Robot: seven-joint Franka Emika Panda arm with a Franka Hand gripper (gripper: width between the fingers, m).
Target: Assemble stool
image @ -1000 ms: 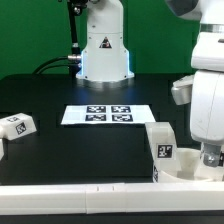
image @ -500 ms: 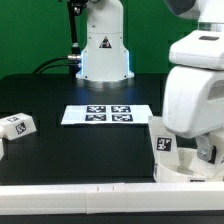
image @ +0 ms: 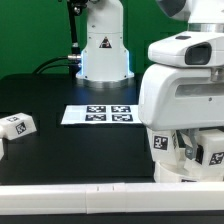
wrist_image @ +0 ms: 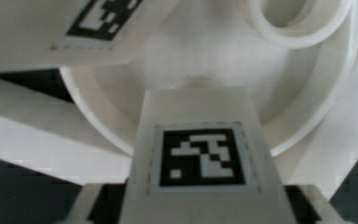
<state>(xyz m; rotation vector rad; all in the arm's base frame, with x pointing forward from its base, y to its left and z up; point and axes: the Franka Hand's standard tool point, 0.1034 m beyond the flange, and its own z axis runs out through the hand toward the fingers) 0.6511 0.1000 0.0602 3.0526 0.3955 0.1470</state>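
- Black tabletop under a green backdrop, with the arm base [image: 105,50] at the rear, behind the marker board [image: 108,114].
- Loose leg [image: 15,125] lies well to the exterior view's left of the marker board, probably parked there for a later step.
- Seat [image: 168,174] rests right of the marker board, toward the front edge, largely hidden by the arm [image: 185,90].
- Second leg [image: 161,140] stands upright at the seat; I cannot tell whether it is socketed.
- Gripper [wrist_image: 202,207], also right of the marker board, hangs over the seat.
- Its fingers [wrist_image: 98,205] are about half-closed, pressed on both sides of the held leg [wrist_image: 197,120].
- That square grip would, I judge, keep the leg straight for steering into a socket.
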